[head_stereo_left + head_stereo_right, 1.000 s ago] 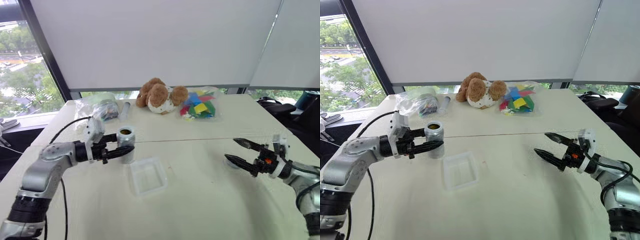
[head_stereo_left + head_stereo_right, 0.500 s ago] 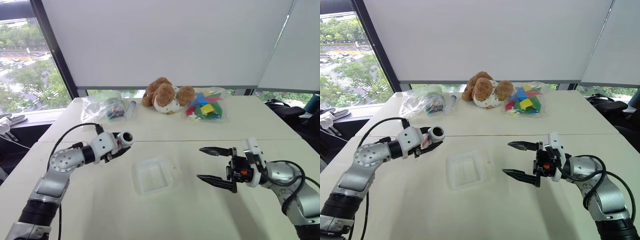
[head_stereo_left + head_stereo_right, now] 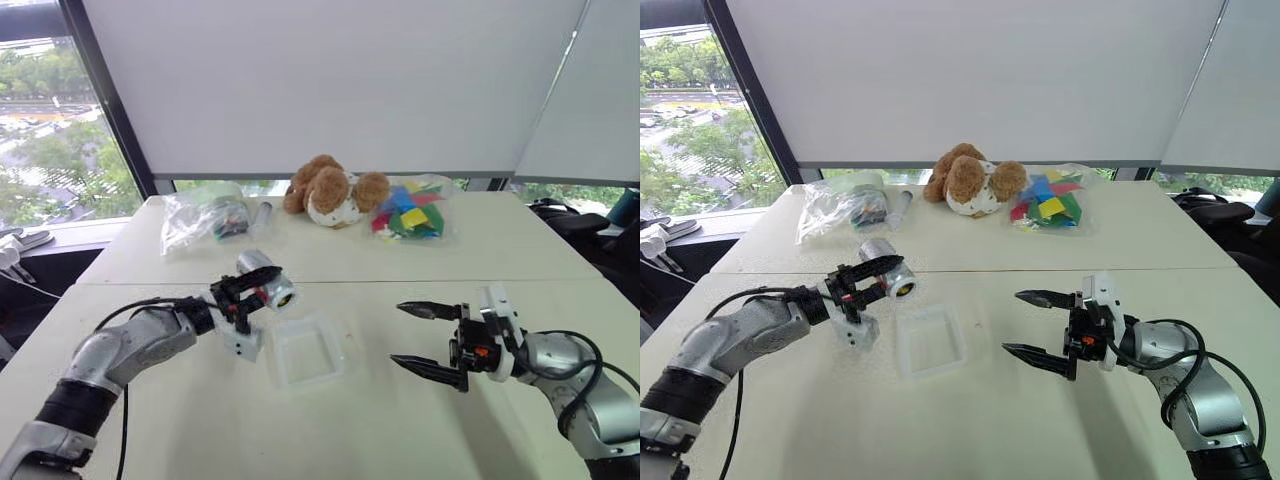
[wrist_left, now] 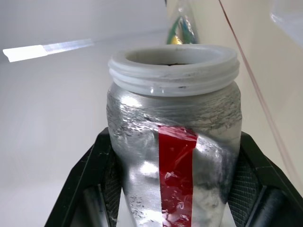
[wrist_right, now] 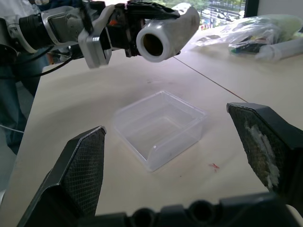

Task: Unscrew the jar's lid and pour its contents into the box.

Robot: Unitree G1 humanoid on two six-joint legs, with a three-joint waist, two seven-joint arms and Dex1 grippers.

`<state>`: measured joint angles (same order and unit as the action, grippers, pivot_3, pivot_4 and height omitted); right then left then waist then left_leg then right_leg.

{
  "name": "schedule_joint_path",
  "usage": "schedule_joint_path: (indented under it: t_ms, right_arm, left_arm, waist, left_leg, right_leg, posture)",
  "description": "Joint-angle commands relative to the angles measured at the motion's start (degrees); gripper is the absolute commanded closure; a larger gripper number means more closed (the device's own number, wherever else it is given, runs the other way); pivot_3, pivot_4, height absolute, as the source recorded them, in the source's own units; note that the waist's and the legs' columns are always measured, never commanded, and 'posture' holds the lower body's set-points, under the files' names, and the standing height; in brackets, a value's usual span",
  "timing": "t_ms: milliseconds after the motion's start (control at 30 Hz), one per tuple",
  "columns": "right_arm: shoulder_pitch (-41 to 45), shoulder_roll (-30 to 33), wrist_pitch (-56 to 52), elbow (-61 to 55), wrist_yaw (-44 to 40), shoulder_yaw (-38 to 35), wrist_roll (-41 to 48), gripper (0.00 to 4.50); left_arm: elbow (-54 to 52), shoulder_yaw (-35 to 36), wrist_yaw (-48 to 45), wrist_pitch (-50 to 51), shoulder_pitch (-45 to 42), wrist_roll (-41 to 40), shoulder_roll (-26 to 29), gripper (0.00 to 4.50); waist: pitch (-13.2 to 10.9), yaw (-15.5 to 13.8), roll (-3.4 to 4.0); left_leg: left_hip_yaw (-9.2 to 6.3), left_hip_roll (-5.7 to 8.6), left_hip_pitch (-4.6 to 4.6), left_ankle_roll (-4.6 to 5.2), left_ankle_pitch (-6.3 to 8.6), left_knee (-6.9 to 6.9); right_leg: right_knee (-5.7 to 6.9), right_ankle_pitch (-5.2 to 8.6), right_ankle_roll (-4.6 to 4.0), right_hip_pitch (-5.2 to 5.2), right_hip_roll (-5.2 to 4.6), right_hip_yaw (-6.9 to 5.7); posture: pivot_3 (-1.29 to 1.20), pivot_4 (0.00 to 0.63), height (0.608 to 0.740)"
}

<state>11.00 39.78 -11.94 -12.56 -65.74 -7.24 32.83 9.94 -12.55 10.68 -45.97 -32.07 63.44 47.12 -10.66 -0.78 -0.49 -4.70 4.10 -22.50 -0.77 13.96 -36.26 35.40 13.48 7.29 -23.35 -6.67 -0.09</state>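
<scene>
My left gripper is shut on the jar, a silver cylinder with a red stripe. It holds the jar tipped on its side above the table. The jar's open white mouth points toward the box and looks dark inside; the contents are hidden there. The box, a shallow clear tray, sits on the table just right of the jar and looks empty. My right gripper is open, level, right of the box, its fingers framing it. The lid is out of view.
At the back of the table lie a brown plush toy, a bag of coloured blocks, a clear bag of items and a clear tube. A seam crosses the table behind the box.
My left wrist has rolled, tipping the jar from upright onto its side, and carried it right toward the box. My right gripper came in leftward earlier and has since held still.
</scene>
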Motion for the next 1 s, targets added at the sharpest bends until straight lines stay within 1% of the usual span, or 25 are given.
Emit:
schedule_joint_path:
  t_ms: [33, 167, 267, 433, 567, 600, 667, 800, 900, 933, 1000]
  right_arm:
    - [0.3, -0.8, 0.5, -1.4, 0.6, -0.4, 0.7, 0.02]
    - [1.2, -1.3, 0.4, -1.0, 0.7, 0.4, 0.3, 0.02]
    - [1.4, -1.6, 0.2, -1.2, 1.3, 0.5, 0.3, 0.02]
    - [0.7, -1.7, -0.1, -1.9, 2.1, 0.6, 0.6, 0.02]
    - [0.3, -1.7, -0.4, -2.3, 2.6, 0.7, 0.9, 0.02]
    - [0.3, -1.7, -0.5, -2.3, 2.7, 0.8, 0.9, 0.02]
    - [0.2, -1.8, -0.7, -2.3, 3.0, 0.9, 0.9, 0.02]
    - [0.1, -2.0, -0.8, -2.4, 3.1, 0.9, 0.9, 0.02]
    - [0.1, -2.2, -0.7, -2.2, 2.9, 0.8, 1.0, 0.02]
    - [0.1, -2.4, -0.4, -2.0, 2.6, 0.7, 1.3, 0.02]
    - [0.4, -3.2, 0.4, -1.8, 2.3, 0.5, 1.6, 0.02]
  left_arm:
    - [-1.1, -5.9, 17.8, 6.6, -2.1, 16.4, 2.5, 2.30]
    - [1.9, -12.8, 29.3, 13.7, -4.9, 26.7, 2.8, 2.30]
    - [2.7, -15.3, 32.7, 20.5, -6.4, 31.2, 2.2, 2.30]
    - [3.9, -17.9, 36.1, 27.0, -8.2, 34.4, 2.4, 2.30]
    - [5.5, -20.0, 36.0, 28.1, -9.1, 34.8, 3.1, 2.30]
    - [4.7, -20.4, 38.1, 29.0, -9.0, 35.4, 3.3, 2.30]
    - [4.7, -21.0, 36.8, 28.9, -9.2, 34.6, 3.0, 2.30]
    - [3.0, -19.6, 35.8, 26.5, -8.8, 28.9, 2.9, 2.30]
    - [1.2, -17.7, 33.0, 19.1, -8.2, 18.7, 3.9, 2.30]
    - [1.7, -16.2, 28.0, 14.1, -7.4, 8.7, 3.6, 2.30]
    - [1.0, -13.5, 20.6, 8.2, -5.7, -5.8, 3.9, 2.30]
  waist:
    - [0.0, 0.1, 0.00]
    - [0.0, 0.1, -0.01]
    - [0.0, 0.1, -0.02]
    - [0.0, 0.1, -0.10]
    - [0.0, 0.2, -0.10]
    - [0.0, 0.2, -0.10]
    - [0.0, 0.1, -0.12]
    - [0.0, 0.1, -0.12]
    - [0.0, 0.1, -0.12]
    - [0.0, 0.1, -0.13]
    - [0.0, 0.2, -0.12]
  left_leg:
    - [0.01, 0.00, 0.02, 0.00, 0.00, -0.01]
    - [-0.01, 0.04, 0.02, 0.01, 0.00, -0.02]
    - [-0.01, 0.06, 0.02, 0.01, -0.01, -0.03]
    - [-0.01, 0.07, 0.02, 0.01, -0.01, -0.08]
    - [0.00, 0.07, 0.05, 0.01, -0.01, -0.10]
    - [0.00, 0.07, 0.05, 0.01, -0.01, -0.11]
    - [-0.02, 0.05, 0.05, 0.01, -0.01, -0.12]
    - [-0.02, 0.05, 0.04, 0.01, -0.01, -0.18]
    - [-0.04, 0.02, 0.04, 0.00, -0.01, -0.19]
    - [-0.04, 0.01, 0.04, 0.00, -0.01, -0.19]
    - [-0.05, 0.00, 0.04, 0.00, 0.00, -0.19]
  right_leg:
    - [0.04, 0.00, 0.01, 0.00, 0.00, 0.00]
    - [0.16, 0.03, 0.06, -0.01, 0.06, -0.03]
    - [0.18, 0.03, 0.06, -0.01, 0.08, -0.03]
    - [0.40, 0.08, 0.13, -0.06, 0.08, -0.03]
    - [0.57, 0.09, 0.14, -0.12, 0.07, -0.03]
    - [0.60, 0.10, 0.14, -0.13, 0.07, -0.03]
    - [0.62, 0.10, 0.14, -0.13, 0.07, -0.03]
    - [0.63, 0.10, 0.14, -0.12, 0.05, -0.03]
    - [0.63, 0.10, 0.14, -0.12, 0.03, -0.03]
    - [0.63, 0.10, 0.14, -0.12, 0.02, -0.02]
    - [0.64, 0.10, 0.14, -0.13, -0.04, -0.02]
  posture:
    - [0.00, 0.150, 0.740]
    - [0.00, 0.150, 0.740]
    - [0.00, 0.150, 0.740]
    - [0.00, 0.150, 0.740]
    - [0.00, 0.150, 0.740]
    - [0.00, 0.150, 0.740]
    - [0.00, 0.150, 0.740]
    - [0.00, 0.150, 0.740]
    - [0.00, 0.150, 0.740]
    - [0.00, 0.150, 0.740]
    - [0.00, 0.150, 0.740]
